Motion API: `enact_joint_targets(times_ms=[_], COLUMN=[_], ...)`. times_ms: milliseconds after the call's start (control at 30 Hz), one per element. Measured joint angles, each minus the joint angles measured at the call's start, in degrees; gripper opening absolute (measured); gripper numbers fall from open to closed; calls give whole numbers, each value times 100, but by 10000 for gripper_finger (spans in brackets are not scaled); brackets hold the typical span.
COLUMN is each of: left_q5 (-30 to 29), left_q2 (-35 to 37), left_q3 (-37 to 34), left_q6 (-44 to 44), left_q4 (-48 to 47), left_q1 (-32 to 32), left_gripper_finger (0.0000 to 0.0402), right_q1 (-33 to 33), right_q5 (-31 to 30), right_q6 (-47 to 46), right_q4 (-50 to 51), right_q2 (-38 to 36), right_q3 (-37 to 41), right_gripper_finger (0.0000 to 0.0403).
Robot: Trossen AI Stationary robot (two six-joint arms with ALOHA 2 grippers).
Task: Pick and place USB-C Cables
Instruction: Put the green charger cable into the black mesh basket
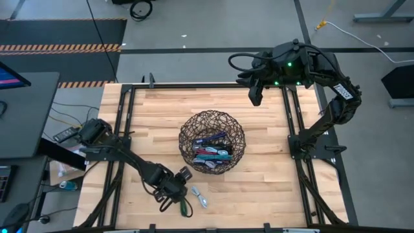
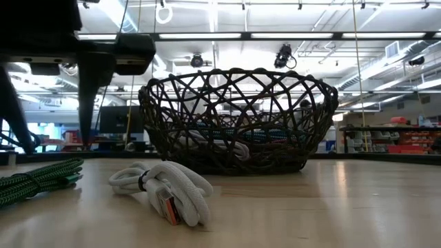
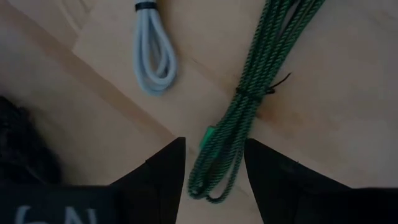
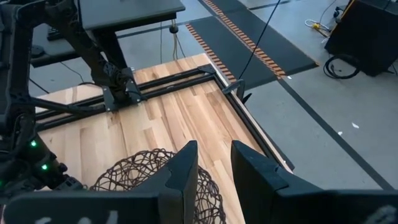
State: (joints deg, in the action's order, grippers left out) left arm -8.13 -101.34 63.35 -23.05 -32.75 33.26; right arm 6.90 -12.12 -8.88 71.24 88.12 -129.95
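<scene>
A dark wire basket (image 1: 185,131) stands mid-table and holds several folded cable bundles (image 1: 212,153) in purple, teal and magenta. A green cable bundle (image 3: 249,93) and a silvery light-blue bundle (image 3: 154,53) lie flat on the wood near the table's front edge, left of the basket. My left gripper (image 3: 214,180) is open just above the green bundle's looped end, one finger on each side of it, touching nothing. In the low view the green bundle (image 2: 34,182) rests on the table below the fingers. My right gripper (image 1: 255,98) waits open and empty at the far right.
The light-blue bundle (image 1: 200,197) lies right beside the green one (image 1: 186,208), between it and the basket (image 2: 234,117). Black frame rails run along the table's left and right sides (image 1: 294,123). Bare wood lies right of the basket.
</scene>
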Motion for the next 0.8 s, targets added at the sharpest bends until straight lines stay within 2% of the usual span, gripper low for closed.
enact_joint_targets(times_ms=[300,800], left_q5=[79,332], left_q2=[4,2], left_q3=[-2,-4], left_q6=[-170,-11], left_q4=[6,-16], left_q1=[-236,-235], left_gripper_finger=[171,171], right_q1=[0,0], right_q5=[0,2], right_q6=[0,7], right_q4=[0,0], right_q2=[0,0], right_q3=[0,0], right_gripper_finger=[103,103])
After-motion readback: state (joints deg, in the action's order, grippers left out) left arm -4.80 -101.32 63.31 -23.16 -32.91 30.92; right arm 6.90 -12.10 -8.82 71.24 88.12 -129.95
